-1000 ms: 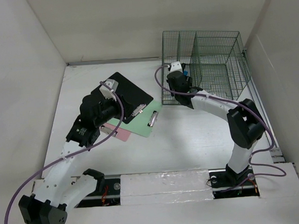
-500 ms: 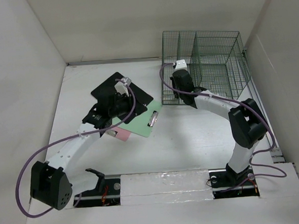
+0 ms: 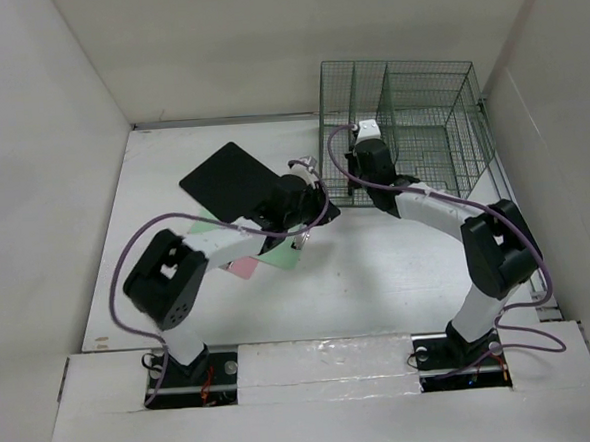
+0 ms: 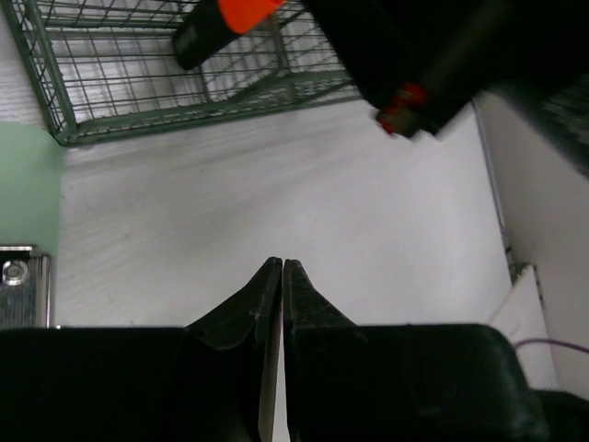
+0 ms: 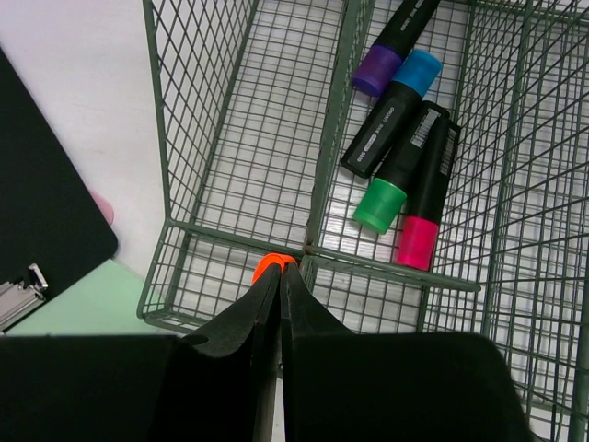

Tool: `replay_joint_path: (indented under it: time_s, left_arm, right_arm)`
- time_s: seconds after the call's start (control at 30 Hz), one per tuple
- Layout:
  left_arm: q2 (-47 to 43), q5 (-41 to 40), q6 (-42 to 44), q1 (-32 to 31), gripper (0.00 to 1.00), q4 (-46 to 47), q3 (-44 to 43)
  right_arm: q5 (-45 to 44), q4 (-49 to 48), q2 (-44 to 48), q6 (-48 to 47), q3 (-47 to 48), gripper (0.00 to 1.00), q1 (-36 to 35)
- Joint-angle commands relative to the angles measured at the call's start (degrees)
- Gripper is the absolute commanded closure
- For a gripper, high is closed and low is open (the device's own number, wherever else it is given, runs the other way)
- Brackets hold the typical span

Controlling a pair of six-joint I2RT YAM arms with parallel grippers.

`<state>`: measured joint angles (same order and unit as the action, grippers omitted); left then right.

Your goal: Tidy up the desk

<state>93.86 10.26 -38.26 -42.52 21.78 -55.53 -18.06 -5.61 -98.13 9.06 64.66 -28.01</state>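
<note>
The desk [image 3: 398, 265] is a white tabletop. My right gripper [image 3: 366, 182] [image 5: 281, 262] hangs over the front of the green wire rack [image 3: 409, 124] and is shut and empty above a black marker with an orange cap [image 5: 271, 264]. That marker also shows at the top of the left wrist view [image 4: 230, 18]. My left gripper [image 3: 322, 207] [image 4: 282, 264] is shut and empty, low over the bare desk just in front of the rack's left corner. Several markers lie in the rack, among them a green-capped one [image 5: 379, 204] and a pink-capped one [image 5: 416, 241].
A black clipboard [image 3: 227, 177] lies at the back left, partly under my left arm. A green sheet [image 3: 287, 254] with a metal clip [image 3: 298, 242] and a pink note [image 3: 243, 267] lie beside it. White walls close in both sides.
My left arm has swung right across the clipboard, its gripper now in front of the rack. My right gripper has shifted slightly right over the rack.
</note>
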Motion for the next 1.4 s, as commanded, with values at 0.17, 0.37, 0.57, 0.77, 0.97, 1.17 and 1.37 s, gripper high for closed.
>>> replay_joint_path:
  time_s: [0.17,0.37,0.57,0.77,0.97,1.17,1.37]
  left_arm:
    - [13.0,-5.07,-0.07,1.47,1.0,4.77,-12.49]
    - [17.05,-5.51,0.29,3.15,1.0,4.67,-17.24]
    - [21.18,-7.89,1.88,3.76,1.0,3.01,-21.98]
    - [25.75,-7.54,2.22,3.76,1.0,3.62,-26.21]
    - [27.51,-7.01,2.23,4.29,1.0,4.06,-27.18]
    - [28.04,-6.22,2.23,4.29,1.0,5.02,-27.27]
    - [28.39,-4.38,1.44,4.29,1.0,6.08,-27.44]
  right_arm:
    - [2.16,2.36,0.3,0.26,-1.82,0.93,1.29]
    - [1.89,2.62,1.18,0.34,-1.82,0.93,1.29]
    - [1.28,3.23,1.36,0.43,-1.65,0.93,0.76]
    - [1.19,3.93,1.71,0.43,-1.3,0.93,0.24]
    - [0.92,4.46,3.29,0.52,-1.56,0.74,0.24]
    - [4.0,3.85,4.43,0.78,-2.52,0.67,-0.81]
    - [4.7,3.76,3.39,0.7,-1.39,0.65,-1.43]
